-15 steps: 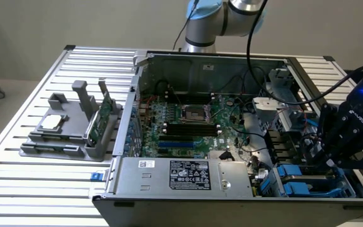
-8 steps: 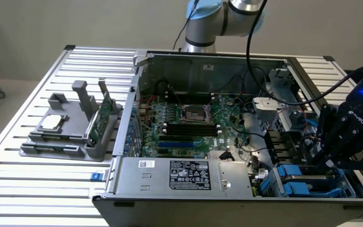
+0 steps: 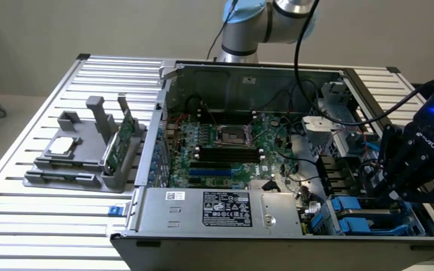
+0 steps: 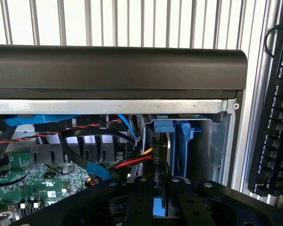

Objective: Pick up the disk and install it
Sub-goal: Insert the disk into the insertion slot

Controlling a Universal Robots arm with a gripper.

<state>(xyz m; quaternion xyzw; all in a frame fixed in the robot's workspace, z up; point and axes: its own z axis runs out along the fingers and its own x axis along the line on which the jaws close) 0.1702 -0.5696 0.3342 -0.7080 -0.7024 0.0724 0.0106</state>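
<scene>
The disk (image 4: 178, 141) stands on edge in the drive bay at the front corner of the open computer case (image 3: 202, 212), on the exterior view's right. Its blue carrier frame faces the wrist camera, and a strip of the blue shows between the two black fingers. My gripper (image 4: 160, 184) is shut on the disk from above, its fingers close together on either side. In the exterior view my gripper (image 3: 381, 195) reaches down into that bay, just over blue carrier parts (image 3: 352, 210), and hides the disk's body.
Red, yellow, black and blue cables (image 4: 127, 162) run close beside the bay. The motherboard (image 3: 225, 147) and the power supply (image 3: 225, 210) lie inside the case. A grey holder (image 3: 81, 152) with a chip and a green card stands on the slatted table. A cable chain lies beside the case.
</scene>
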